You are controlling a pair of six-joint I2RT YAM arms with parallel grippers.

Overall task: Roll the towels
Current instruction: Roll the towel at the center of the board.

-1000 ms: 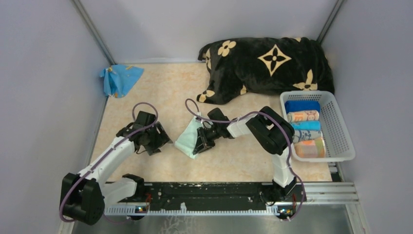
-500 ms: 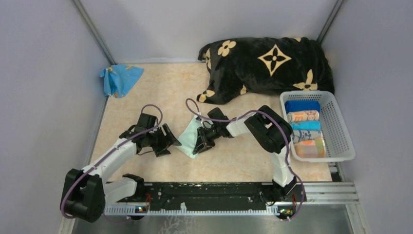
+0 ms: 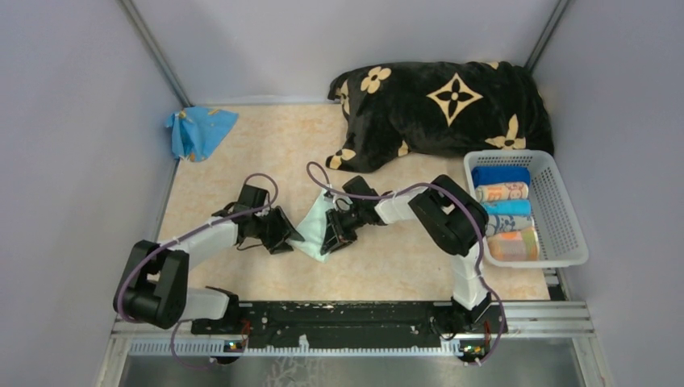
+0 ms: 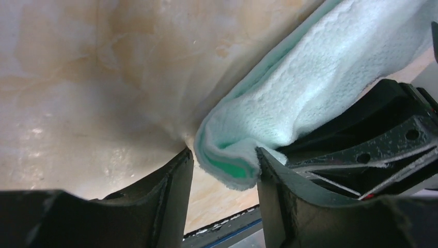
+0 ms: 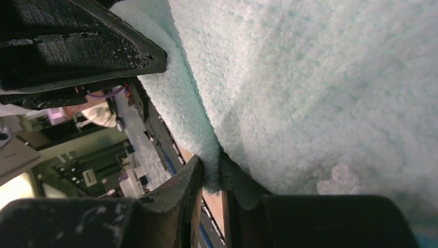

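Centre of table point(image 3: 242, 161): towel point(image 3: 310, 223) hangs by one edge from right gripper point(image 5: 210, 164), jaws pinching it; left gripper point(image 4: 224, 157) jaws spread either side of lower corner. Judgement: close deep on corner, then tension evenly before rolling

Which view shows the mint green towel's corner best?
Left wrist: the folded corner of the mint green towel lies in the open left gripper. Top external shows it small, partly hidden; right wrist only its pile, pinched in the right gripper.
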